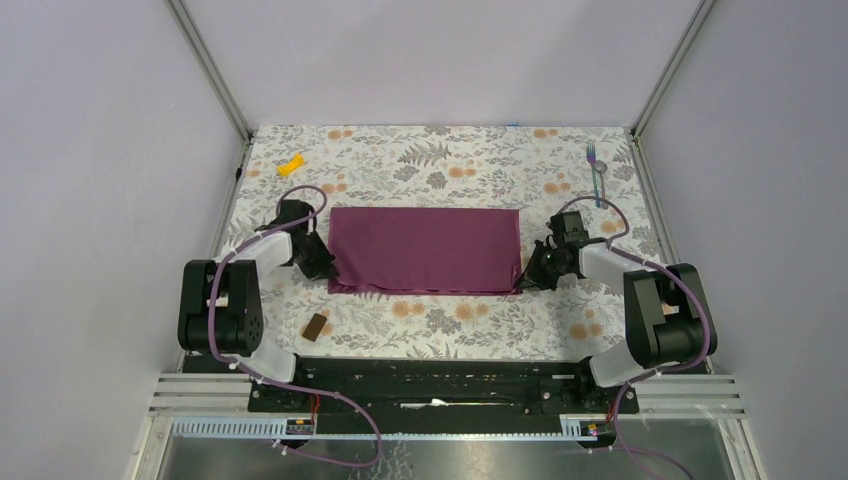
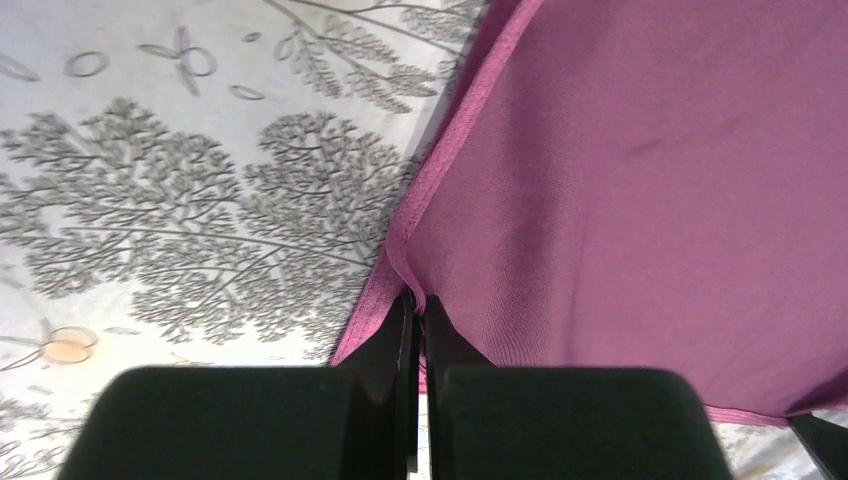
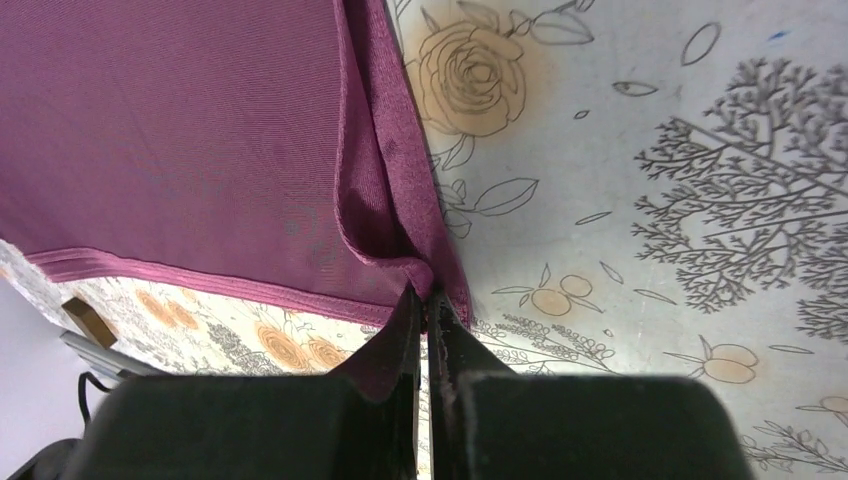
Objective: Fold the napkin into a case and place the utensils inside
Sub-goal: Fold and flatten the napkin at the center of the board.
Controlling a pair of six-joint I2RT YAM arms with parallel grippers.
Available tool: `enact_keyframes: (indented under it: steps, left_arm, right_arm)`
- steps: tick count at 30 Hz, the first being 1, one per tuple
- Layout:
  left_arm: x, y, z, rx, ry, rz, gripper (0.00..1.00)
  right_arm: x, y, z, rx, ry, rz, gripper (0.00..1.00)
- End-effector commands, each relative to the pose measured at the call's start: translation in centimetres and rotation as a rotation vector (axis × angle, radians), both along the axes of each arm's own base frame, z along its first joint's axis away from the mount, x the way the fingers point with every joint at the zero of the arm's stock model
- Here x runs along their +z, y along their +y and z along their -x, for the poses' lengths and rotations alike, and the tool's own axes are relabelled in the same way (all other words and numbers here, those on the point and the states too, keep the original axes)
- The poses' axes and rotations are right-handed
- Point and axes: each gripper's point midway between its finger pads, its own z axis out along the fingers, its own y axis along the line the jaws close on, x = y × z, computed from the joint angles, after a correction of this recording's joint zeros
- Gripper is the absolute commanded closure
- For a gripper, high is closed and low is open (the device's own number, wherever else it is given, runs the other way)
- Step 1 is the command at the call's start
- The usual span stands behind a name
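The plum-magenta napkin point(image 1: 425, 250) lies as a wide, flat rectangle in the middle of the floral table. My left gripper point(image 1: 330, 268) sits at its near-left corner. In the left wrist view this gripper point(image 2: 417, 300) is shut on the hemmed edge of the napkin point(image 2: 640, 180). My right gripper point(image 1: 522, 278) is at the near-right corner. In the right wrist view it point(image 3: 428, 292) is shut on a pinched-up fold of the napkin point(image 3: 180, 130). A thin fork point(image 1: 595, 170) with a bluish-purple handle lies at the far right, away from both grippers.
A small yellow piece point(image 1: 290, 165) lies at the far left of the table point(image 1: 460, 160). A small brown block point(image 1: 317, 326) sits near the front edge by the left arm, and it point(image 3: 88, 322) also shows in the right wrist view. Metal frame posts stand at the back corners.
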Motion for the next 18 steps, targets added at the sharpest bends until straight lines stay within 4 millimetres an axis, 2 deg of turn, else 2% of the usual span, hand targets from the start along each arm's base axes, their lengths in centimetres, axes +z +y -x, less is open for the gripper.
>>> enact_keyframes:
  steps: [1,4,8,12,18]
  left_arm:
    - [-2.9,-1.2,1.1,-0.013,0.072,0.01,1.0]
    - [-2.4,-2.2,0.4,-0.04,0.053,0.011,1.0]
    - [-0.3,-2.2,-0.4,-0.044,0.005,-0.012,1.0]
    - [2.0,-1.1,-0.6,-0.058,-0.044,-0.075,1.0]
    - [3.5,-1.1,-0.1,-0.064,-0.069,-0.072,1.0]
  right_arm:
    - [-1.3,-3.3,-0.7,-0.079,0.036,0.162,1.0]
    - [-0.6,-4.1,-1.6,-0.068,0.013,0.188,1.0]
    - [1.7,-3.6,-2.5,-0.005,-0.059,0.165,1.0]
    - [3.7,-3.1,-2.4,0.026,-0.101,0.14,1.0]
    - [4.5,-2.6,-1.8,0.037,-0.101,0.103,1.0]
